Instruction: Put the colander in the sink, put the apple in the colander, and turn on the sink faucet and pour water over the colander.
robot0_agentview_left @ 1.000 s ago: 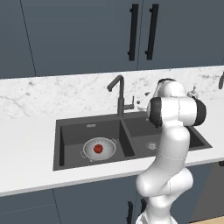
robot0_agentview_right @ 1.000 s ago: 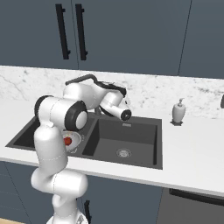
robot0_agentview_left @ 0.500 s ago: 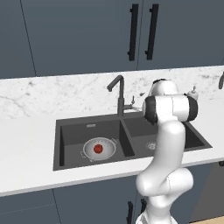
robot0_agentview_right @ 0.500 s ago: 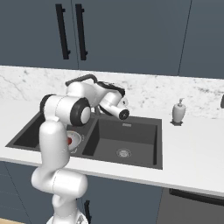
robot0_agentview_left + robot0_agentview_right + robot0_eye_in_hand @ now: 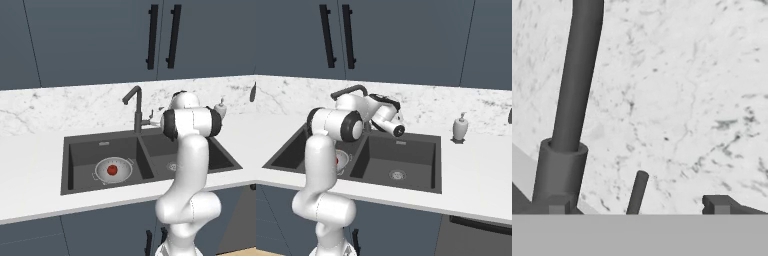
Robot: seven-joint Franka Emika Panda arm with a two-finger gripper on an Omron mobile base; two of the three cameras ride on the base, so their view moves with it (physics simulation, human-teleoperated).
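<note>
Your gripper (image 5: 637, 209), jaws apart and empty, brackets the slim dark faucet's small lever (image 5: 637, 192). The red apple (image 5: 112, 170) sits in the silver colander (image 5: 113, 170), left basin; the spout (image 5: 131, 94) points toward 8 o'clock. Push off-centre and a finger may slip past the lever.

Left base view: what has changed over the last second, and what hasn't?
The arm has swung left, carrying the open gripper closer to the sink faucet and its side lever, which now stands between the fingertips. Nothing is gripped yet. The apple stays in the colander in the sink's left basin; no water runs.
</note>
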